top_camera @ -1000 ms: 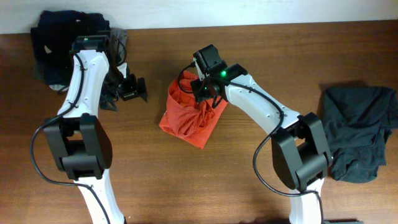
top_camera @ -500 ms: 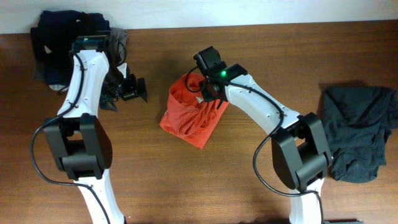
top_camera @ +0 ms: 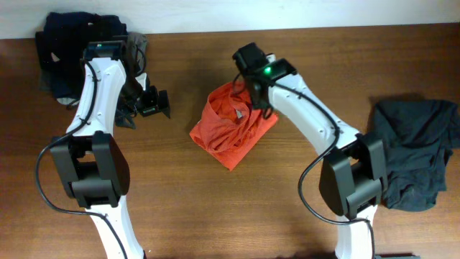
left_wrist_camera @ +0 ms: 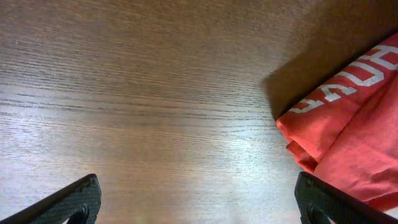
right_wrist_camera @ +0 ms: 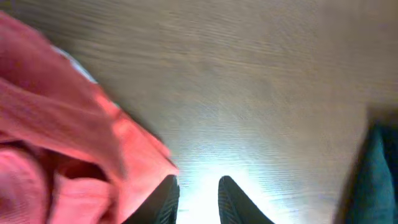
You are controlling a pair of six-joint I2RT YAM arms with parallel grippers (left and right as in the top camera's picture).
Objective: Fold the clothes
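The right gripper point(right_wrist_camera: 198, 186), fingers point(right_wrist_camera: 235, 202) barely parted on nothing, could close beside the shirt point(top_camera: 233, 126) and bunch it; left gripper point(left_wrist_camera: 199, 208) hangs spread wide.

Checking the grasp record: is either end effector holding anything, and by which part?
Nothing is held: left end effector gapes over the table; right end effector stands slightly open, T-shirt edge beside it.

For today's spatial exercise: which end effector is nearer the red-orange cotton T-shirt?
Right. The right end effector is beside the T-shirt, at its top; the left end effector lies well apart.
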